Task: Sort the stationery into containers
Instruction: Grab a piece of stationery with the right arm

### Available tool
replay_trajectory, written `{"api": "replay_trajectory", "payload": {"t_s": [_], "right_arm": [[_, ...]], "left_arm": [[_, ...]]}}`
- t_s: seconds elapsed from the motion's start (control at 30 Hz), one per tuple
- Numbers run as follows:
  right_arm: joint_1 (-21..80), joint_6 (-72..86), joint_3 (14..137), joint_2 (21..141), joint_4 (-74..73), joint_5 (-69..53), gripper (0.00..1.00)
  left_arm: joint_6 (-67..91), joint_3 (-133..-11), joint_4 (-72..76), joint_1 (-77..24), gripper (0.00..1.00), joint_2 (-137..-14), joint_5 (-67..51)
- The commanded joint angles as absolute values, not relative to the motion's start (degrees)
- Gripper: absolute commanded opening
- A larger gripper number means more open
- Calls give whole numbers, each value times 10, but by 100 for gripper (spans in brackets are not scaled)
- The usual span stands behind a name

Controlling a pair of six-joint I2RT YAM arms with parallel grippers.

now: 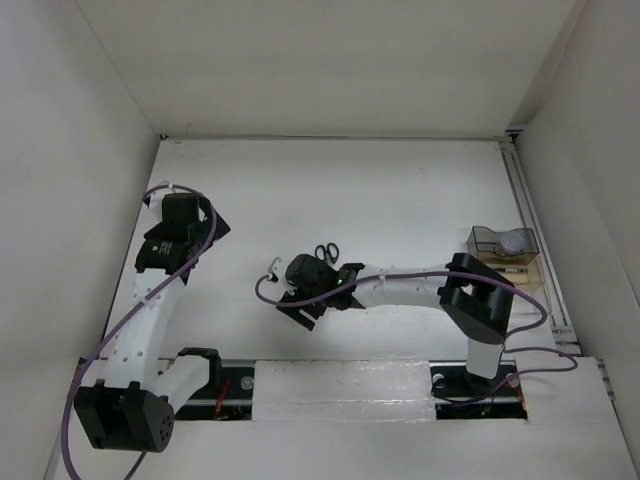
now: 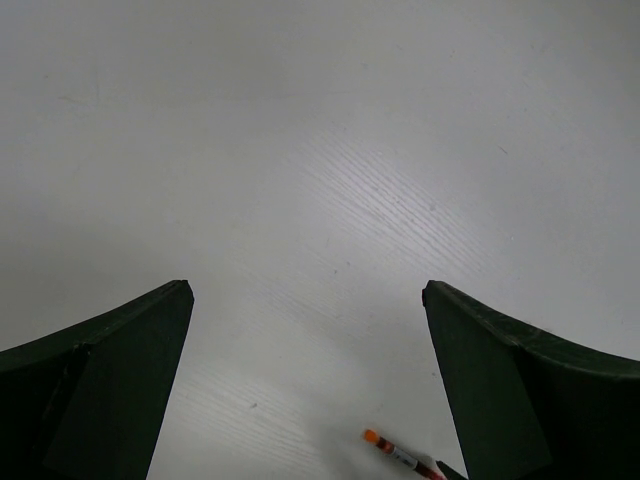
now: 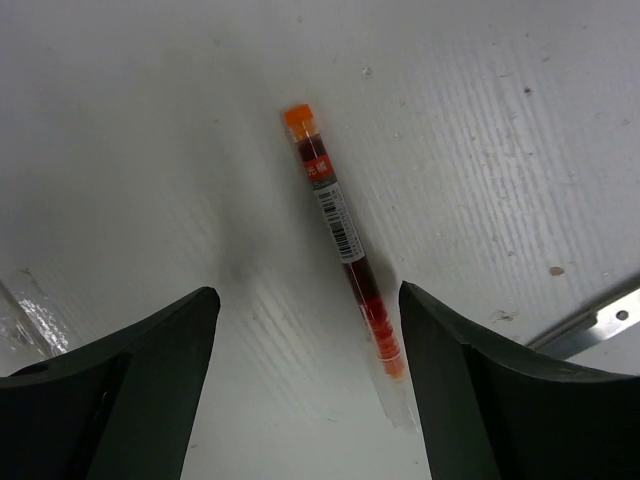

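Observation:
A red-and-dark pen (image 3: 340, 232) with an orange cap lies on the white table between the fingers of my right gripper (image 3: 308, 292). The jaws stand apart and the pen's clear tip is close to the right finger (image 3: 470, 380). From above, the right gripper (image 1: 298, 290) hangs low over mid-table and hides that pen. Black-handled scissors (image 1: 327, 252) lie just beyond it. My left gripper (image 2: 306, 290) is open over bare table, with the same red pen (image 2: 402, 458) at the bottom edge of its view. A smoky container (image 1: 492, 240) at the right holds a greyish disc (image 1: 517, 240). An amber container (image 1: 525, 272) sits beside it.
White walls close in the table on three sides. A metal rail (image 1: 532, 225) runs along the right edge, and a metal strip (image 3: 590, 320) shows near the right gripper. The left arm (image 1: 150, 320) stands at the table's left side.

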State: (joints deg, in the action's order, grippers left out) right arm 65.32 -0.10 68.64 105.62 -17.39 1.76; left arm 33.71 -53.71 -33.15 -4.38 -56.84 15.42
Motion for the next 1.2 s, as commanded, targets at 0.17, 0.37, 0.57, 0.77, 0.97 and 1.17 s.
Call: {"api": "replay_trajectory", "payload": {"t_s": [0.17, 0.37, 0.57, 0.77, 0.97, 1.17], "right_arm": [[661, 11, 680, 1084, -135, 60, 77], [661, 11, 691, 1110, -135, 52, 70], [661, 5, 707, 1130, -153, 19, 39], [661, 5, 700, 1132, -155, -4, 0], [661, 18, 680, 1034, -104, -35, 0], [661, 31, 643, 868, -29, -44, 0]], "left_arm": [[320, -547, -302, -42, 100, -541, 120], [315, -541, -297, -42, 100, -541, 110], [315, -541, -297, -42, 100, -535, 110], [322, -541, -302, -42, 100, -519, 133], [322, -541, -302, -42, 100, -519, 133], [327, -541, -302, -42, 100, -502, 143]]}}
